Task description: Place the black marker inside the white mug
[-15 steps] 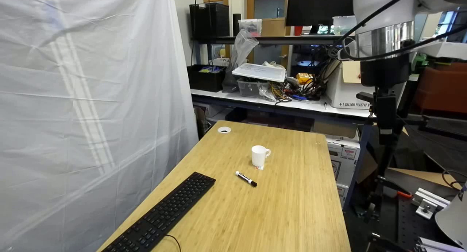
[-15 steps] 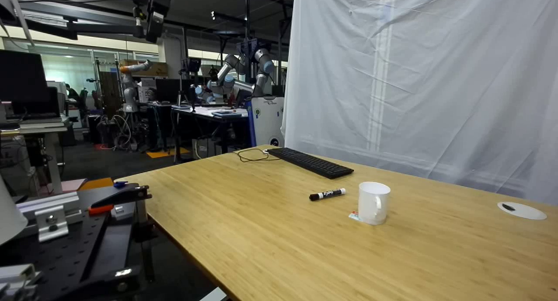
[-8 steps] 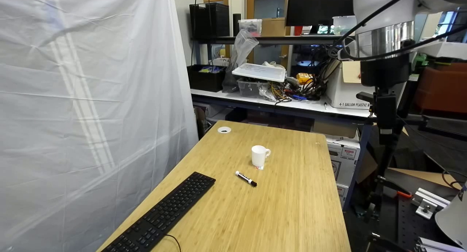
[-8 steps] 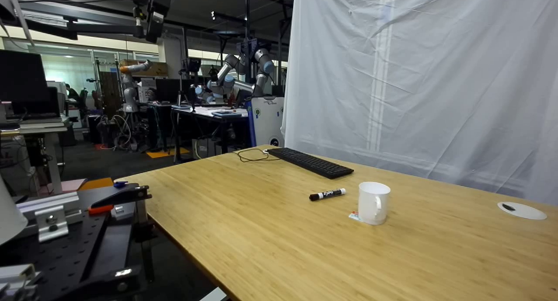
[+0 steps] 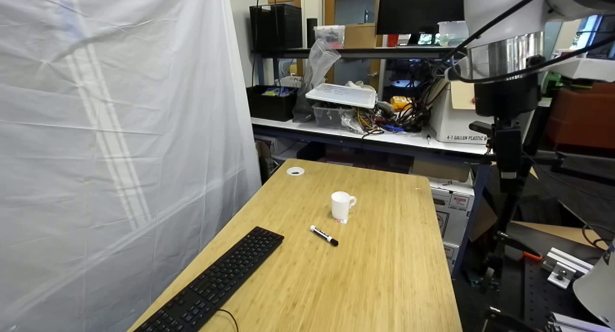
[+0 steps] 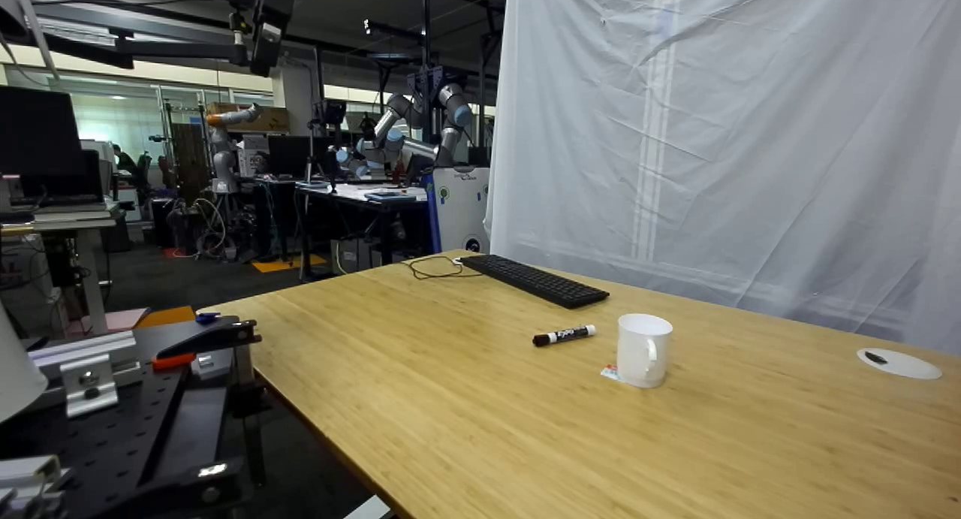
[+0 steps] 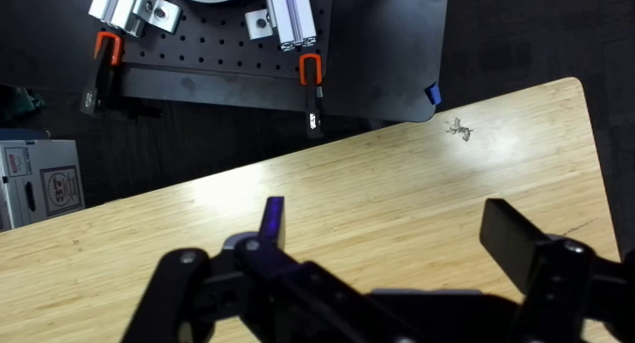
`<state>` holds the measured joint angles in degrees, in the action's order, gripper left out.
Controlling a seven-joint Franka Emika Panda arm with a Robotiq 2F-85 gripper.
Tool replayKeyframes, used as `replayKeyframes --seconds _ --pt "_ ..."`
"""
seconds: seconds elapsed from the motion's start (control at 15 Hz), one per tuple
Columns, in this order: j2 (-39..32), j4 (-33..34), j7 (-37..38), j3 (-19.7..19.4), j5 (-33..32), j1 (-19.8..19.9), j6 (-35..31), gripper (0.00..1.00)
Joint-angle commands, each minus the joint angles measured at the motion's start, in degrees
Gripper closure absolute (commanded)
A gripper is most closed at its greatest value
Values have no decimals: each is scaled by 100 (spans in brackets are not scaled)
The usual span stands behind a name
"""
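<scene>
Black marker (image 6: 564, 336), only partly legible

Black marker (image 6: 563, 336) lying flat near upright white mug (image 6: 634, 356).

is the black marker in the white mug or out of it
Out: in both exterior views the black marker lies on the wooden table, apart from the white mug, which stands upright.

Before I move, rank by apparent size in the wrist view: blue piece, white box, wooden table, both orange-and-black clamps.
1. Wooden table (partly out of frame)
2. White box (likewise)
3. Clamps: too alike to rank apart
4. Blue piece
</scene>
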<state>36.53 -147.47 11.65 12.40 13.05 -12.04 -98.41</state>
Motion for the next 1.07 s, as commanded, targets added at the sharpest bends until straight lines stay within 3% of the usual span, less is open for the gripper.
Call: replayKeyframes --seconds 0.0,0.47,0.73,1.0 --pt "-92 -111 -324 -156 -125 134 -11 0" --pt "-1059 288 -569 -326 -553 389 -541 0" --pt "-2523 1671 -344 -351 -789 565 -1272 0" --pt "-4126 3408 -11 -409 -1062 586 -1469 0"
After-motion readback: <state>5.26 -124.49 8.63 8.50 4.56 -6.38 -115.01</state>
